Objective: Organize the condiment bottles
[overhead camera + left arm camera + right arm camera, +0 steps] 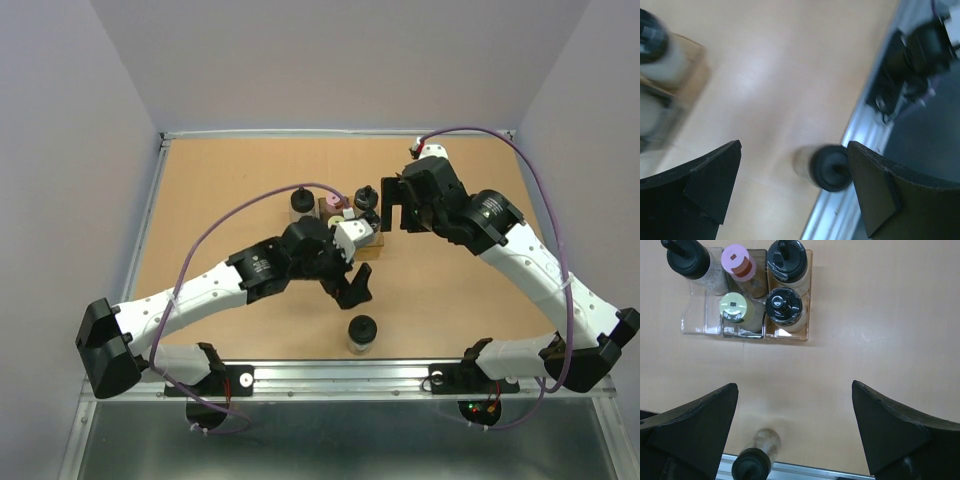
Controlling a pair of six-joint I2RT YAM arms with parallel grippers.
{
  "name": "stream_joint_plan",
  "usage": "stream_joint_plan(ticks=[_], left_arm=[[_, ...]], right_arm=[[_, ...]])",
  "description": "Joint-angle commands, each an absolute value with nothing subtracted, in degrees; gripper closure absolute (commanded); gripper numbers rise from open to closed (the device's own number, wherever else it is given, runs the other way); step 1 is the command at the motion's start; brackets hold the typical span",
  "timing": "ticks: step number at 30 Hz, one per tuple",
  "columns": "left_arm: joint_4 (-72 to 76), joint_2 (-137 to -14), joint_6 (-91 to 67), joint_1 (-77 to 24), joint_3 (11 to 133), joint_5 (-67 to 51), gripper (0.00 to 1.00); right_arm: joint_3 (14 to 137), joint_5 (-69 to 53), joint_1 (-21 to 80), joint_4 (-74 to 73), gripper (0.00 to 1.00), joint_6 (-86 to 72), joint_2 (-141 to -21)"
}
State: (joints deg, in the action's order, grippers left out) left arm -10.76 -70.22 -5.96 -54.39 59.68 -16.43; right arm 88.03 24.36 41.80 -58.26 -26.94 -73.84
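Two grippers, both spread wide, nothing held. Left gripper [792, 150] hovers well above the lone black-capped jar [829, 167], blurred here, standing near the table [220, 180] edge. Right gripper [794, 387] looks down on the clear brownish rack [695, 322]: left-bay black jar [687, 257] alone; pink-capped jar [737, 260] and yellow-green-capped jar [735, 307] share the middle; upper black jar [785, 257] and lower black jar [784, 305] fill the right. Knobbed round caps; contents mostly pale, possibly powder.

Seen from above, the left arm [262, 268] covers part of the rack [374, 241], but most of the jars [341, 204] in it can be seen. The left wrist view is blurred throughout: the lone jar [824, 167] is smeared and the rack runs off the left edge. In the right wrist view, the bottom edge cuts off the lone jar.
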Motion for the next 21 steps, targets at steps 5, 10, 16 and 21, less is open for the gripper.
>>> stream_joint_plan(ticks=[5,10,16,21], left_arm=[[-13.18,-67.67,-3.25,-62.04,55.90,-22.78,0.01],[-15.20,-70.04,-2.20,-63.63,57.30,-20.13,0.01],[-16.52,-74.53,-2.02,-67.49,58.62,-18.82,0.01],[-16.52,-78.31,-1.50,-68.73,59.32,-17.40,0.01]], right_arm=[[90.44,26.81,40.69,-56.25,0.00,-27.77,-71.63],[89.91,26.11,40.52,-56.34,0.00,-28.04,-71.37],[88.86,26.02,40.43,-56.43,0.00,-28.39,-70.49],[88.07,25.75,40.43,-56.51,0.00,-28.74,-70.14]])
